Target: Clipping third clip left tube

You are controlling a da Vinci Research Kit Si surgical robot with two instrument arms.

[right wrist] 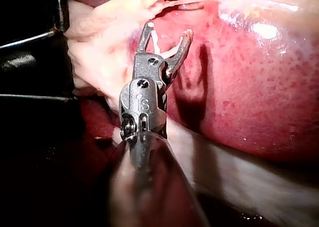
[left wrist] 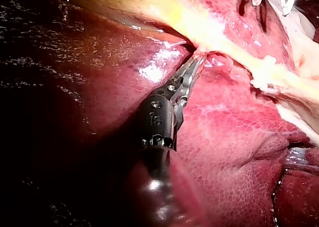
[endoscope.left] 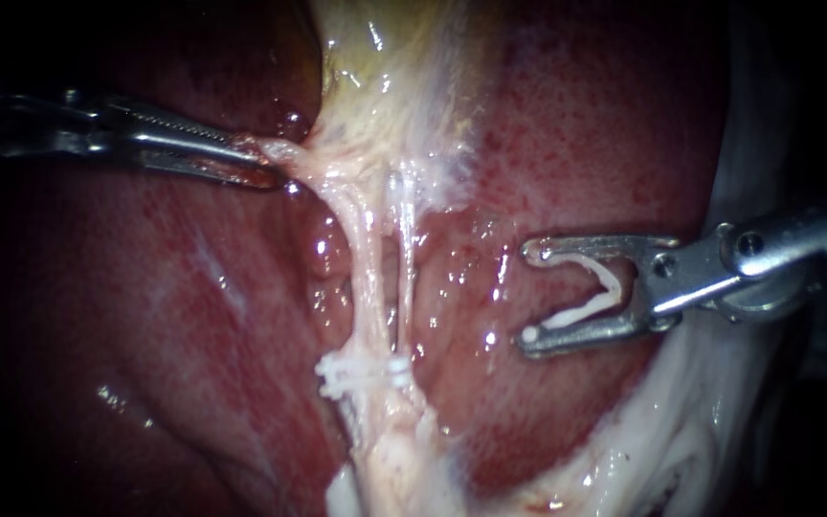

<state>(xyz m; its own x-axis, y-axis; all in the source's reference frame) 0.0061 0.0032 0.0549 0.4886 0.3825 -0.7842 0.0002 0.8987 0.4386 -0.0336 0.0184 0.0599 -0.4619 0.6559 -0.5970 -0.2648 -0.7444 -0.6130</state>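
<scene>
Left tube [endoscope.left: 366, 258]: thin, pale, glossy strand, pink-white with wet highlights, taut and near straight. One end joins the pale tissue fold [endoscope.left: 284, 153] just ahead of the left instrument [endoscope.left: 258, 163]. That pincer is clenched on the fold. From there the tube runs away from the pincer to the placed clips [endoscope.left: 361, 375]. These are white, sit crosswise on the strand at its far end and are packed close together; can't tell how many. Right tube [endoscope.left: 404, 249] runs just beside the left one and is thinner. There is a narrow gap between them near the fold, and they close up at the clips.

Right instrument [endoscope.left: 530, 293]: pincer spread wide and grasping a loaded clip [endoscope.left: 581, 312], which is white, V-shaped, open and seated between the two halves. Its mouth faces the tubes. The left tube is ahead of this pincer and well apart from it, with the right tube between them.

Liver [endoscope.left: 145, 306], dark red and wet, lies under both tubes. The yellowish gallbladder [endoscope.left: 385, 57] is beyond the fold the left pincer holds
</scene>
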